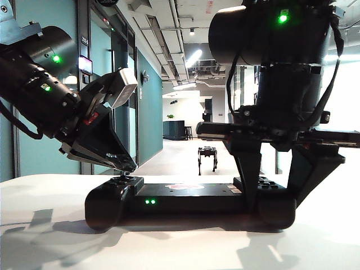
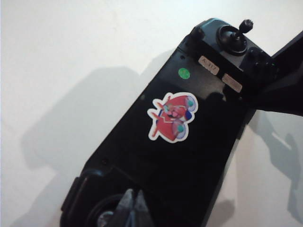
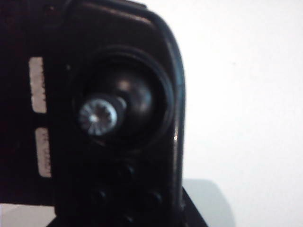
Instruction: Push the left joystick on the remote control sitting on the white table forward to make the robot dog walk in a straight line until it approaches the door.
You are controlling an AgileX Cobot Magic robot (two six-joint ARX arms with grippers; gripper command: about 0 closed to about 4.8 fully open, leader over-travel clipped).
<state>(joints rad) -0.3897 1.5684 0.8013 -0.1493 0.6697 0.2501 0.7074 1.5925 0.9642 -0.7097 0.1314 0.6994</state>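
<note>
White and wide, the surface [image 1: 180,247] fills the foreground of the exterior view and carries the remote control [image 1: 191,199], which lies flat across its middle with two small green lights [image 1: 149,201] lit on the near edge. On the controller's flat middle bar sits a red cartoon sticker [image 2: 171,117], with a round green dot [image 2: 183,73] and two pale labels [image 2: 208,65] beyond it. Over the controller's left end, the left gripper [image 1: 126,167] slants down from its bulky black arm; its fingers [image 2: 132,208] lie close together, almost closed, with the tip right at the left joystick [image 1: 123,179], though the pictures do not settle whether it touches. Over the controller's right end, the right gripper [image 1: 275,185] hangs from above with its two dark fingers [image 1: 248,174] standing apart, one on each side of that end of the controller, and whether they press on the controller cannot be told. Between them, the right joystick [image 3: 98,116] shows in the right wrist view as a thin stick with a ribbed metal cap, blurred, beside small round buttons [image 3: 125,191]. Far down the corridor [image 1: 174,160] behind the surface, the robot dog [image 1: 207,157] stands on its thin legs on the floor, small and dark, well apart from everything else.
</note>
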